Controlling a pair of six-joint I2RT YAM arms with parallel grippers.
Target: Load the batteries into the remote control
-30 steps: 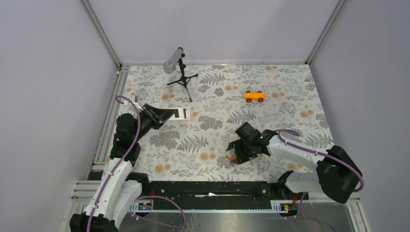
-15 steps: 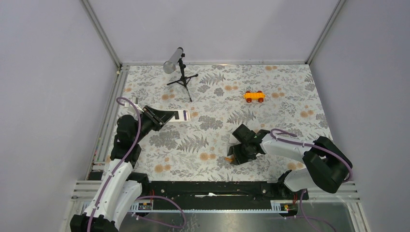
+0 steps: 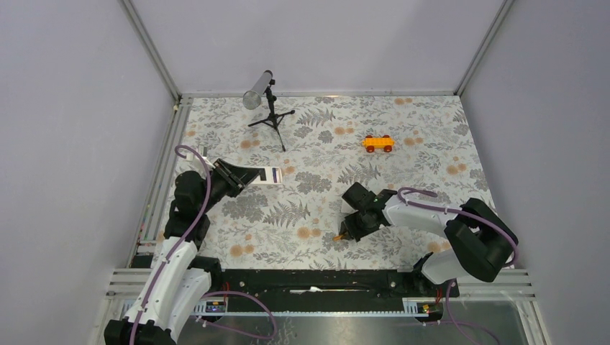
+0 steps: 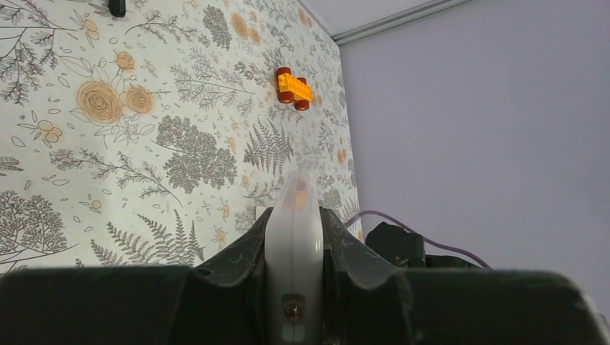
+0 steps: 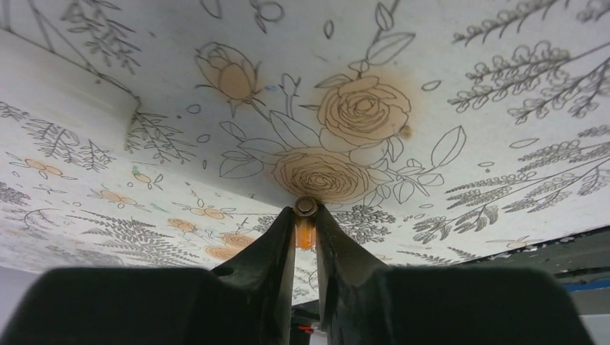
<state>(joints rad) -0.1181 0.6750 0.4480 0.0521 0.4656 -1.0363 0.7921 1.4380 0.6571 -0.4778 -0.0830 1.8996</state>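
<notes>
**Battery in one hand, remote in the other, big gap between them**

My right gripper [image 5: 305, 219] is pinched shut on the orange battery [image 5: 305, 235], low and just right of centre in the overhead view, down close to the flowery table cover [image 3: 403, 129]. The battery lies lengthwise between my fingers, metal end poking past the tips. My left gripper [image 4: 293, 230] is squeezing the remote [image 3: 272, 173] by its top and bottom faces at middle left. Its long axis runs left-right, free end pointing toward the right arm. So the remote sits well apart, up and left of the battery. I can't spot the second battery anywhere.
</notes>
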